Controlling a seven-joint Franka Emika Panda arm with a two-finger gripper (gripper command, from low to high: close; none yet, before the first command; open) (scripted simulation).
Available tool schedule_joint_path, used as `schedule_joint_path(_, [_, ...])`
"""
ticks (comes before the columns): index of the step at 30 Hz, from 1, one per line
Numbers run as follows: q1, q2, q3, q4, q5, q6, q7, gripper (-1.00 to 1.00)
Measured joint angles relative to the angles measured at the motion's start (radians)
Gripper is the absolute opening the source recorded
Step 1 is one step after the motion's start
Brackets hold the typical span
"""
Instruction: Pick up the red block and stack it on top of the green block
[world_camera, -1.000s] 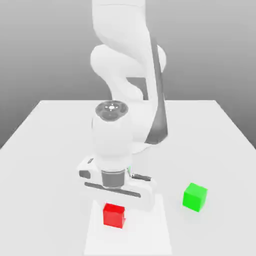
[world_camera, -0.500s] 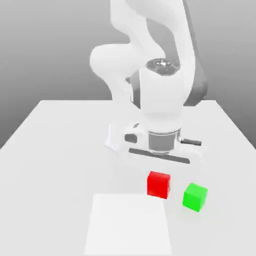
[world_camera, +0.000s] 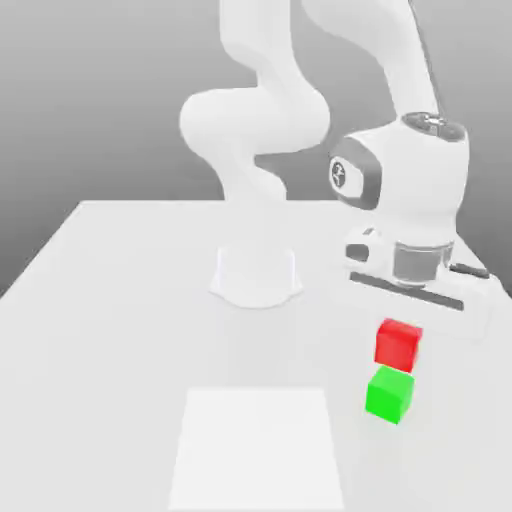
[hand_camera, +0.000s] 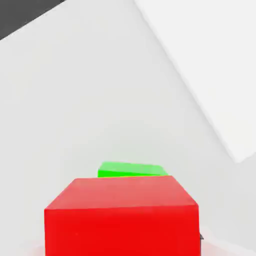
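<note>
The red block (world_camera: 398, 345) hangs under my gripper (world_camera: 401, 322), which is shut on it, at the exterior view's right. It sits directly over the green block (world_camera: 389, 394), which stands on the white table. The red block's underside meets the green block's top edge in this view; I cannot tell whether they touch. In the hand view the red block (hand_camera: 121, 215) is large and close, and a strip of the green block (hand_camera: 131, 169) peeks out past it.
A lighter white square patch (world_camera: 258, 445) lies on the table (world_camera: 120, 300) toward the front middle. The arm's round base (world_camera: 255, 275) stands at the table's middle. The table's edge runs close on the exterior view's right of the blocks.
The arm has carried the red block from the white patch across to the exterior view's right, and it now hangs over the green block. The green block has not moved.
</note>
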Motion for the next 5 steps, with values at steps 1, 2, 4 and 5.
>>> schedule_joint_path(1, [0.003,0.027,-0.008,0.001,-0.025,0.025,0.018,-1.00])
schedule_joint_path(2, [0.009,0.055,-0.019,0.001,-0.050,0.050,0.036,-1.00])
schedule_joint_path(4, [0.014,0.073,-0.026,0.001,-0.066,0.066,0.047,1.00])
schedule_joint_path(5, [0.014,0.073,-0.026,0.001,-0.066,0.066,0.047,1.00])
